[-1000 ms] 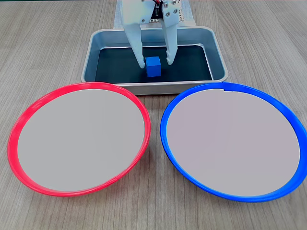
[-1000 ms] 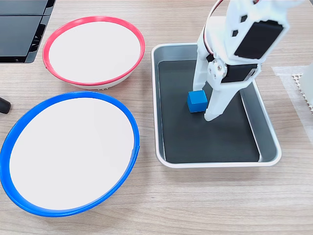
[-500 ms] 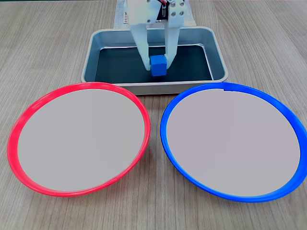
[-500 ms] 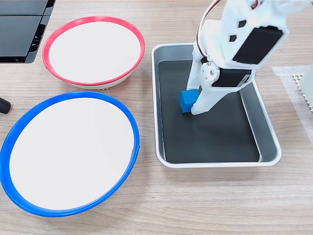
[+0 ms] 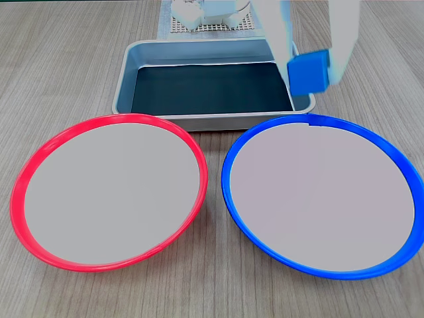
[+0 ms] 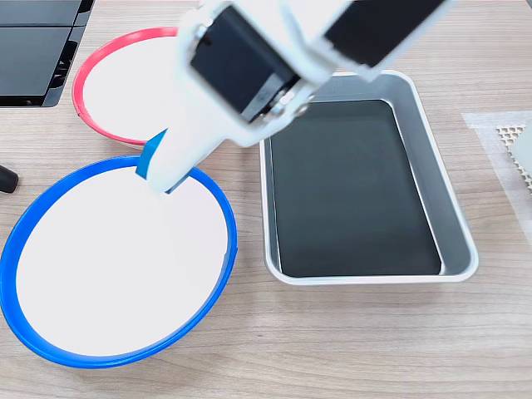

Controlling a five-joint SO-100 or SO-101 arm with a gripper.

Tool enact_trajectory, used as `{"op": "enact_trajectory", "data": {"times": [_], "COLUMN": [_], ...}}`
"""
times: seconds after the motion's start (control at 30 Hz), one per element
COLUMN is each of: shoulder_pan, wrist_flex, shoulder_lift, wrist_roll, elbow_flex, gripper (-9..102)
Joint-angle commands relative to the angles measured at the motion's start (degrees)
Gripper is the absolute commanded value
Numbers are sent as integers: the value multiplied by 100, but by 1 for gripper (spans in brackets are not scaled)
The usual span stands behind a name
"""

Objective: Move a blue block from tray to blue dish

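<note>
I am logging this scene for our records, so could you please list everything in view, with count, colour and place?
block: one, bright blue, held in the air between the gripper's fingers, above the blue dish's rim beside the tray.
tray: one, grey metal with a dark bottom, behind the two dishes in a fixed view.
blue dish: one, blue rim and pale centre, in front of the tray.
red dish: one, red rim and pale centre, beside the blue dish.
mesh mat: one, white, behind the tray.
dark panel: one, black, at the table's corner beside the red dish.
table: one, light wood grain.
gripper: one, white, shut on the block.
</note>
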Motion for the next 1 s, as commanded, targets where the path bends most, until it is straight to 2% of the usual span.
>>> {"op": "enact_trajectory", "data": {"times": [0.0,0.13,0.43,0.47,0.53,0.57,0.73,0.83,0.9,0.97], "shoulder_pan": [-62,0,35,35,44,44,26,18,79,290], "wrist_flex": [-185,-501,-1310,-1318,-1213,-1134,-448,352,791,598], "shoulder_lift": [-984,-1951,-2593,-2593,-2522,-2417,-1274,-53,1160,2487], "wrist_roll": [132,-26,-264,-281,-105,9,1090,1600,1934,2856], "elbow_flex": [-817,-1143,-1107,-1116,-1178,-1178,-905,-387,501,1767], "gripper": [0,2,32,25,2,0,0,0,0,0]}}
